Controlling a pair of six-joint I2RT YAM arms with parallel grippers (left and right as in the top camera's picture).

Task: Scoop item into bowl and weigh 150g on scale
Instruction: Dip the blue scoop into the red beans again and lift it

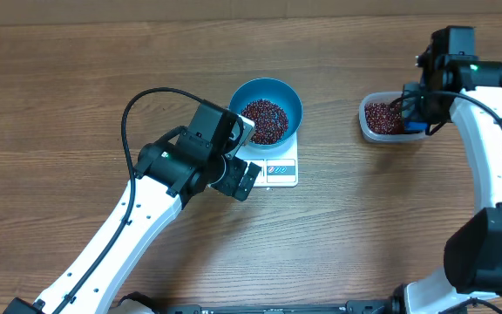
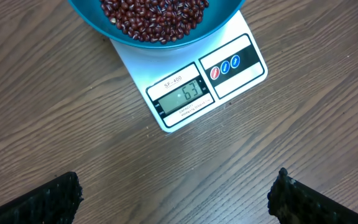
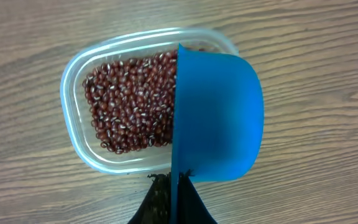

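Note:
The blue bowl (image 1: 267, 110) sits on the white scale (image 1: 277, 168), holding a heap of red-brown beans (image 1: 265, 120). The left wrist view looks down on the scale's display (image 2: 182, 98) and the bowl's near rim (image 2: 160, 42). My left gripper (image 2: 178, 194) hovers just in front of the scale, wide open and empty. More beans (image 3: 129, 102) fill a clear plastic tub (image 3: 73, 130) at the right. My right gripper (image 3: 174, 186) is shut on the handle of a blue scoop (image 3: 216, 118), held on its side over the tub's right half.
Wooden tabletop all around. The clear tub (image 1: 389, 119) stands about a hand's width to the right of the scale. The left arm's black cable (image 1: 138, 109) loops up left of the bowl.

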